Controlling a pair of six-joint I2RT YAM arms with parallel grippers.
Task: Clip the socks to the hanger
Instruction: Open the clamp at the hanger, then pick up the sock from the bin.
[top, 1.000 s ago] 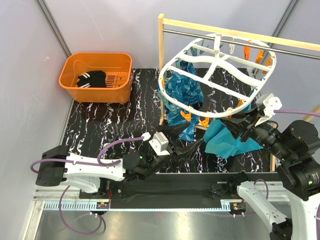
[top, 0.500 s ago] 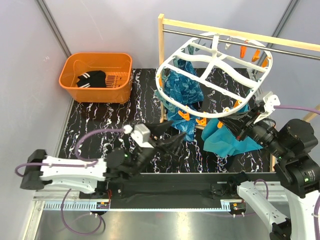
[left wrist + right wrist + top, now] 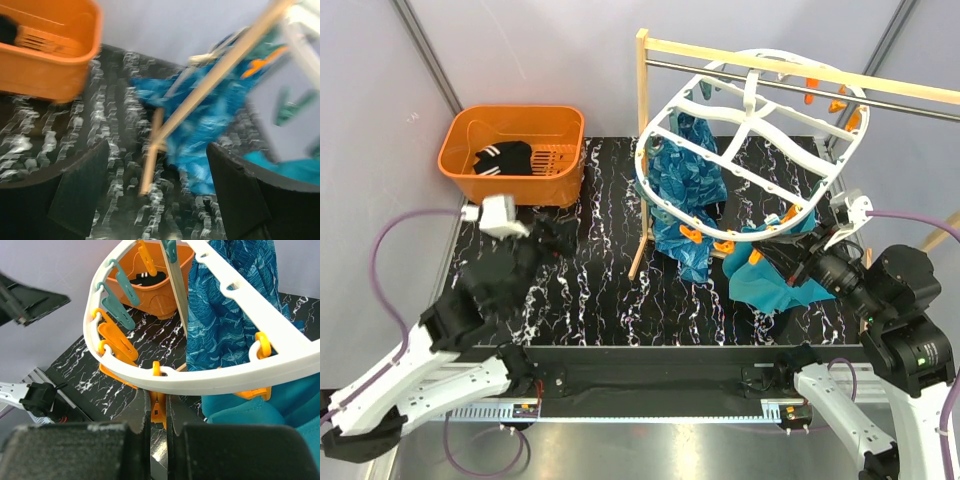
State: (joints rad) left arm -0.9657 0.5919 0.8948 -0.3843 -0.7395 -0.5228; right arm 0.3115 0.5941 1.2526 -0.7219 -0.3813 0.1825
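- Socks lie in the orange basket at far left, beyond the left gripper and apart from it.
- Hanger hangs tilted from the rack at right; a blue cloth and a teal cloth dangle below it.
- Left gripper's fingers are spread wide, empty.
- Right gripper pinches an orange clip under the hanger's rim.

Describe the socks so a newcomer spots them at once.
Look to the far-left corner of the black marbled table, where an orange basket sits. Inside lie the socks: small, black, white-striped, unlike the blue cloth and teal cloth by the hanger.
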